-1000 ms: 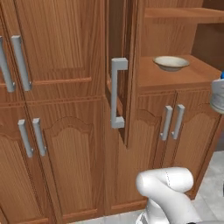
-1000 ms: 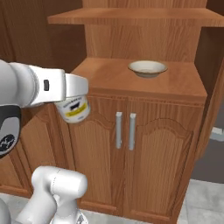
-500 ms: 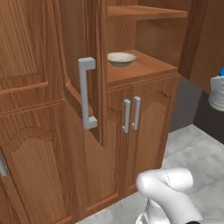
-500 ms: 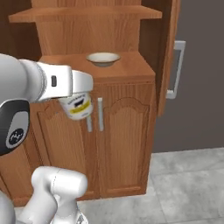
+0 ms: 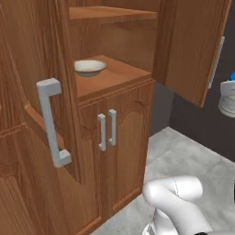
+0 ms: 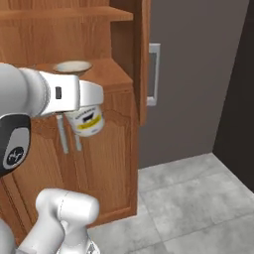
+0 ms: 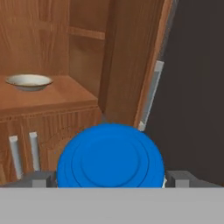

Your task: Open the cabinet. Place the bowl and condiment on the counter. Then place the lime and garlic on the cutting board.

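- The cabinet [image 5: 114,78] is reddish-brown wood with grey bar handles [image 5: 51,121].
- The bowl [image 5: 90,67] is cream-beige.
- The condiment [image 6: 87,121] is a pale jar bearing a yellow and black label; its lid [image 7: 110,156] is bright blue.
- The floor [image 6: 198,198] is grey tile.

1. cabinet [image 5: 114,41]: reddish-brown wood, upper doors swung open, grey bar handles, shelves exposed; lower arched doors shut.
2. bowl [image 5: 90,67]: shallow cream bowl, upright, on the cabinet's brown ledge near the middle of its back edge, under the shelf.
3. condiment [image 6: 86,121]: small pale jar with yellow-and-dark label, blue lid [image 7: 110,156], held in the air off the ledge, in front of the lower doors, well apart from the bowl.
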Controlling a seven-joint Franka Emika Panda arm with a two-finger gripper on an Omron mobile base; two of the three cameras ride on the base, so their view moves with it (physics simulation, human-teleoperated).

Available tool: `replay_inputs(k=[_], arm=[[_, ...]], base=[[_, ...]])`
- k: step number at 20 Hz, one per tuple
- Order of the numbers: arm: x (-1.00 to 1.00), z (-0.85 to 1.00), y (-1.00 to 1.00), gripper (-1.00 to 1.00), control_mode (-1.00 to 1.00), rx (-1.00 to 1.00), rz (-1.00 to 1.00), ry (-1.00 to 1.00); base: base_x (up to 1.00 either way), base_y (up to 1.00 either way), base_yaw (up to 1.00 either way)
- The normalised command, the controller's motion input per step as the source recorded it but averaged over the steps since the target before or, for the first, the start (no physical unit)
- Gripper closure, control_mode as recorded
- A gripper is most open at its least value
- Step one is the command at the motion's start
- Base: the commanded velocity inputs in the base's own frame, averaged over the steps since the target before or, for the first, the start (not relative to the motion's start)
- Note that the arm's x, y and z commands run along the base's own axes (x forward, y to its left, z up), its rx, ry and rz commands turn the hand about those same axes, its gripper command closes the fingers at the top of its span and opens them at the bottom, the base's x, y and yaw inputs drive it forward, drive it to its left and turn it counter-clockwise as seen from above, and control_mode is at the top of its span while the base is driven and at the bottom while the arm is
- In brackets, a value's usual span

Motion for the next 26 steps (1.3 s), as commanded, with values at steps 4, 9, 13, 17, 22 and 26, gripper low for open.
replay_inputs(k=[4,9,13,17,22,26], arm=[[0.00,0.00,0.00,1.00,1.00,0.00,0.00,0.00],[0.00,0.00,0.00,1.00,1.00,0.00,0.00,0.00],[0.00,0.00,0.00,1.00,1.00,0.00,0.00,0.00],[0.00,0.00,0.00,1.00,1.00,0.00,0.00,0.00],[0.00,0.00,0.00,1.00,1.00,0.00,0.00,0.00],[0.00,0.00,0.00,1.00,1.00,0.00,0.00,0.00]], base=[[-0.56,0.03,-0.69],[-0.46,0.00,-0.72],[-0.21,0.00,-0.75],[-0.14,0.00,-0.75],[-0.16,0.00,-0.75],[-0.09,0.01,-0.74]])
